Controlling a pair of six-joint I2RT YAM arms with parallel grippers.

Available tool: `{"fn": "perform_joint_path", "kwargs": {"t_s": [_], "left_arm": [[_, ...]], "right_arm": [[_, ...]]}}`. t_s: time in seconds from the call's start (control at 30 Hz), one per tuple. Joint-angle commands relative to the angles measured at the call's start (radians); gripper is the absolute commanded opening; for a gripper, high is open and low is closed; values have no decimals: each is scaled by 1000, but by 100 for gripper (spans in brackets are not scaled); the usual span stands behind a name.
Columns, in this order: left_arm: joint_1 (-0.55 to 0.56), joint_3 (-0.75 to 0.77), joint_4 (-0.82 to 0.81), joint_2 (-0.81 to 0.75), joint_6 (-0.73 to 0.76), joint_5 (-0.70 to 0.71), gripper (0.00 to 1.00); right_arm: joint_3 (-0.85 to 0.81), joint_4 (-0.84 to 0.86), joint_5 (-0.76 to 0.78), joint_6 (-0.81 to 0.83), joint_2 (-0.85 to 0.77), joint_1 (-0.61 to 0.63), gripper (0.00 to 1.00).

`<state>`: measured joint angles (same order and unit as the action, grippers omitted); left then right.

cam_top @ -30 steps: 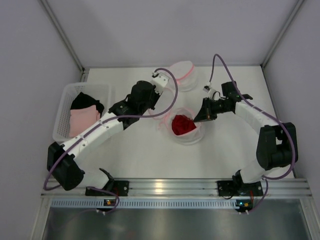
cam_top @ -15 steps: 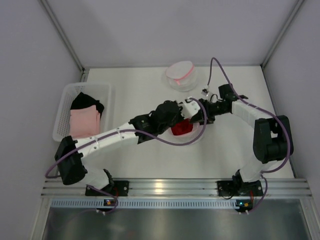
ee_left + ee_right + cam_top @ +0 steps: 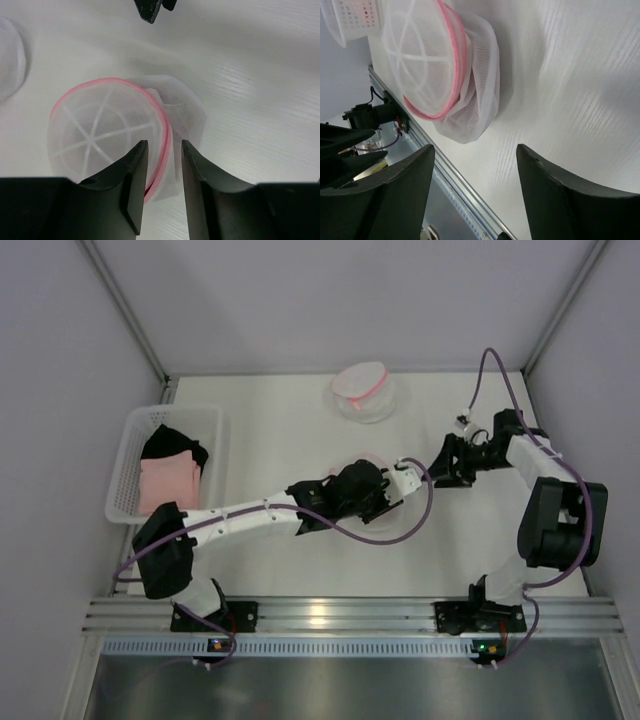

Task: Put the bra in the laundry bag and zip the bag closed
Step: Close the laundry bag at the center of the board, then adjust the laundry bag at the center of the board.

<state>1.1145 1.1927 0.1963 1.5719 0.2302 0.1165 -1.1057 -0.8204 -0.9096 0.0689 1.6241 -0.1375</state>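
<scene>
Right gripper (image 3: 475,149) backing off right of laundry bag (image 3: 187,112), jaws spreading wide, empty; left gripper (image 3: 163,146) moving over bag, jaws closing. Risk: lid (image 3: 100,135) springing open if unzipped.

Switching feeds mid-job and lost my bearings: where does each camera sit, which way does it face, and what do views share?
Top external: above and behind the bases, looking down on the table; both arms show whole.
Left wrist: on the left arm, looking down at a slant past the left gripper at the laundry bag; its two fingers frame the bottom.
Right wrist: on the right arm, looking low across the table at that bag, basket beyond; the right gripper shows, jaws wide.
Shared: both wrist views show the pink-rimmed bag.
</scene>
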Motion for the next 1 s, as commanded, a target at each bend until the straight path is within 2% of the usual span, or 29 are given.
{"fn": "perform_joint_path", "kwargs": {"t_s": [0.0,0.07,0.13,0.27,0.3,0.37,0.47,0.6,0.8,0.97], "left_arm": [[-79,8,40,-38,-135,-112,38],[-184,1,80,-70,-224,-252,38],[-254,1,135,-85,-306,-314,35],[-430,-34,212,-90,-364,-547,25],[-493,-48,218,-87,-362,-613,20],[-539,-80,227,-79,-358,-742,17],[-561,-105,242,-46,-373,-761,14],[-561,-108,242,58,-434,-713,8],[-564,2,241,213,-494,-673,6],[-594,163,213,353,-489,-627,6]], "right_arm": [[17,1,-20,34,-52,6,65],[32,32,-21,22,-49,10,62],[35,50,-23,3,-44,18,60],[15,95,-23,-29,-29,33,59],[9,101,-18,-35,-26,33,59],[-17,99,-15,-35,-15,33,59],[-45,92,-2,-27,-9,33,60],[-65,81,14,-8,-13,33,61],[-74,37,44,46,-23,32,62],[-72,6,55,92,-47,24,63]]}}
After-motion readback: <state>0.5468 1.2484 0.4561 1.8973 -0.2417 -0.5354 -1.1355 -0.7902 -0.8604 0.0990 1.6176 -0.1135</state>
